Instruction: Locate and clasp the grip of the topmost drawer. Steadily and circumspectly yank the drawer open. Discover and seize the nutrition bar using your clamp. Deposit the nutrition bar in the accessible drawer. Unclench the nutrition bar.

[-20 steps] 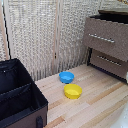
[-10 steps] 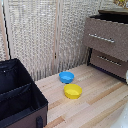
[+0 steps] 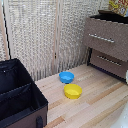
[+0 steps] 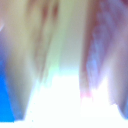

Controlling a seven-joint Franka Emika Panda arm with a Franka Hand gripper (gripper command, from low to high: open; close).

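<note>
Showing topmost drawer (image 3: 106, 38) open, gripper unseen

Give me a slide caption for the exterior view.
Dresser with its top drawer open, blue bowl and yellow bowl on a wooden floor.

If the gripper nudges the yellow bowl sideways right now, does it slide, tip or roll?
The yellow bowl sits upright, low and wide, so it probably slides rather than tips. The wooden floor looks smooth, so it may skate easily. It looks thin and light. The blue bowl sits close behind.
</note>
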